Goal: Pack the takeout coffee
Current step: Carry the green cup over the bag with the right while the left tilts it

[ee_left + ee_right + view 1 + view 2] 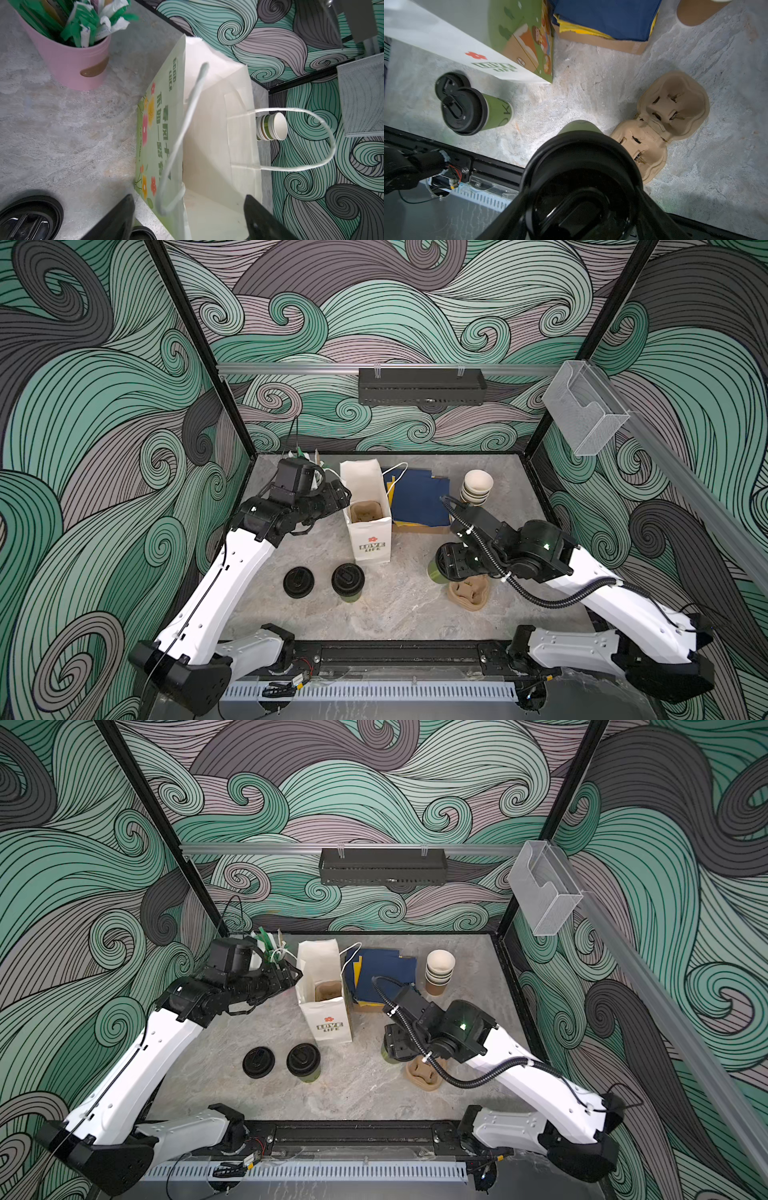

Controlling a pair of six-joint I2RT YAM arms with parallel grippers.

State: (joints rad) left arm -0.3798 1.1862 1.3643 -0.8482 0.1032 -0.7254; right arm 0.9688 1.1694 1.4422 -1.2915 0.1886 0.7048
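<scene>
Right end effector (583,193) is clamping one lidded coffee cup (579,128) up around its black lid, just beside the loose pulp carrier (675,108) on the table (591,93). The cup is off the surface. The other lidded cup (348,580) is standing near the table's front beside a loose lid (298,581), with the paper bag (370,539) standing open behind them. Left end effector (188,196) is gaping wide at the bag's rim, gripping nothing as far as I'm seeing.

What's worrying me: the grip seems to be sitting on the lid, so it could be popping off under the cup's weight. Nothing is pinning the bag either, so a cup clipping the rim could be tipping it. And the handles are sticking out to the sides, just asking to snag.

The right wrist view is showing that grip up close; both top views are showing it partly, past the end effector's back. A top view is showing a carrier insert (365,512) down inside the bag.
</scene>
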